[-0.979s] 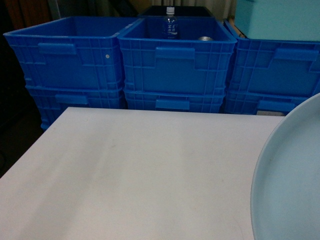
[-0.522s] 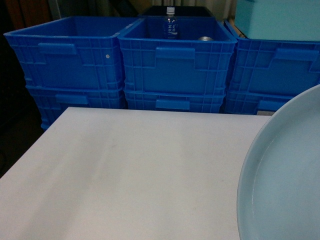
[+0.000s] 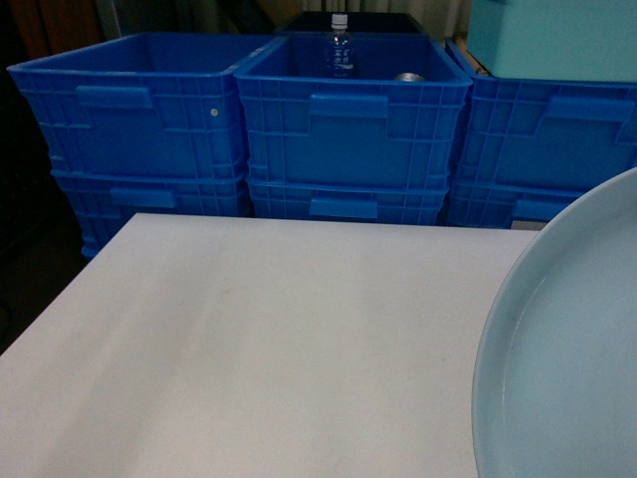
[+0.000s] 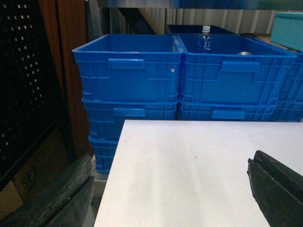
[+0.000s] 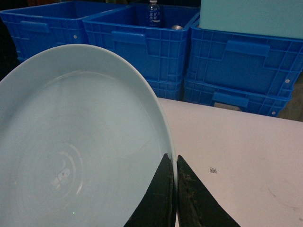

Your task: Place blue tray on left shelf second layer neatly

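The pale blue tray [image 5: 75, 142] fills the left of the right wrist view, tilted up above the white table. My right gripper [image 5: 173, 163] is shut on its rim, one finger inside and one outside. In the head view the blue tray [image 3: 567, 358] shows at the lower right, cut off by the frame edge. My left gripper [image 4: 165, 189] is open over the table's left edge, its dark fingers [image 4: 272, 187] wide apart with nothing between them. The left shelf is out of view.
The white table [image 3: 279, 339] stretches ahead. Behind it stand stacked dark blue crates [image 3: 348, 129]; the middle one holds a water bottle [image 3: 339, 50] and a can. A teal box [image 3: 552, 35] sits on the right stack. A black perforated panel [image 4: 26, 80] stands at the left.
In the head view the tray has moved left and further into view over the last second, then held almost still.
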You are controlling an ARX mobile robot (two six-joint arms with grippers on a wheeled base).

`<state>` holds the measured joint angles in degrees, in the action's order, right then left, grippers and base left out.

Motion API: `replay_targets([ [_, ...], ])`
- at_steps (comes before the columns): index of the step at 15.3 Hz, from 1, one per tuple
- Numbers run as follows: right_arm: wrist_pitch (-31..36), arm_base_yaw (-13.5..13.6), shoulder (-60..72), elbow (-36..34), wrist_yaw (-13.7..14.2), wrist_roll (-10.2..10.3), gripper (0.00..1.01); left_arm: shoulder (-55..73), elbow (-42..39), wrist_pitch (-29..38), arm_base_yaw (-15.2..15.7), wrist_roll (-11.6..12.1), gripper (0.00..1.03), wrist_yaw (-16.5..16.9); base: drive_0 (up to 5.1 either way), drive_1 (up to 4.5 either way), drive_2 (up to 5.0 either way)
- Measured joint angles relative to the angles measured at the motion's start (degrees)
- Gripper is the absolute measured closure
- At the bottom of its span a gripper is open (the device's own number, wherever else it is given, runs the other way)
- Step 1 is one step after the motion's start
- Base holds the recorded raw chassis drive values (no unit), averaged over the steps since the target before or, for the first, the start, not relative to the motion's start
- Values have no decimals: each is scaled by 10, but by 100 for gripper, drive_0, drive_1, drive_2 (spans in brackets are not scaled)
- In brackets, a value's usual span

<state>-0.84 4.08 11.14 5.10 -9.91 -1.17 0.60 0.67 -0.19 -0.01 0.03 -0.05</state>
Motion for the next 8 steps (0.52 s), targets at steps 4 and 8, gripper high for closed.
replay_targets([
  [4,0,0,0,0,0,0,99,0,0,0,0,0,5,-1,-154,-154,-154],
  [8,0,0,0,0,1,0,99,0,0,0,0,0,5,0,-160,-160,-160],
])
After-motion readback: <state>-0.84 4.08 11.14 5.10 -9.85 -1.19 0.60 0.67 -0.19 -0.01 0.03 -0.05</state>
